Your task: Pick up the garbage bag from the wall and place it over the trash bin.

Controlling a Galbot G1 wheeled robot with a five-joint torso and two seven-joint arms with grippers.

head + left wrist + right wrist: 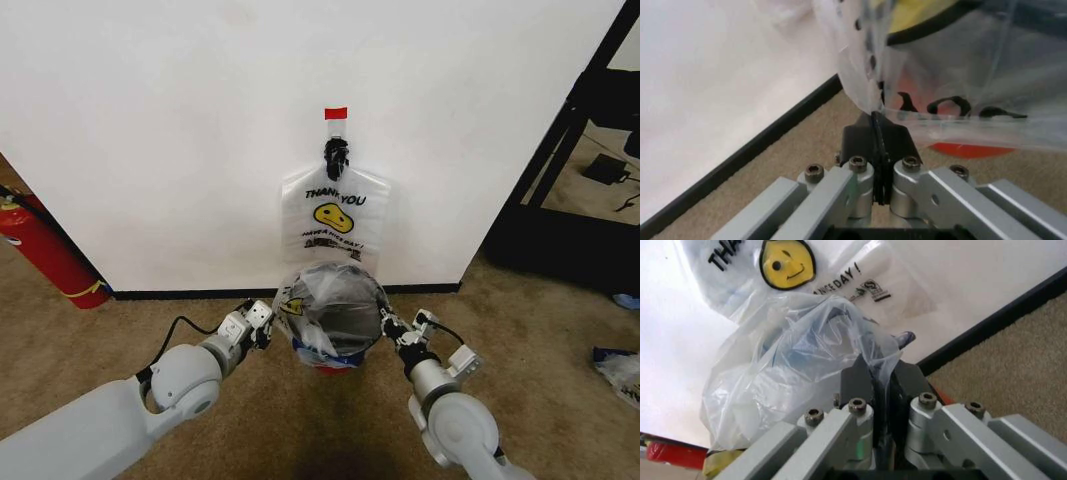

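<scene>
At centre bottom of the frame we had the garbage bag [330, 305] draped over the trash bin [322, 362], left gripper [879, 145] and right gripper [880, 385] each pinching its rim, so next, we judged, came tugging it down evenly.

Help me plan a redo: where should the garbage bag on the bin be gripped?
Grip the garbage bag at its rim, on opposite sides of the trash bin, coming in level from outside. The film bunches there; left gripper and right gripper pinch it so.
</scene>
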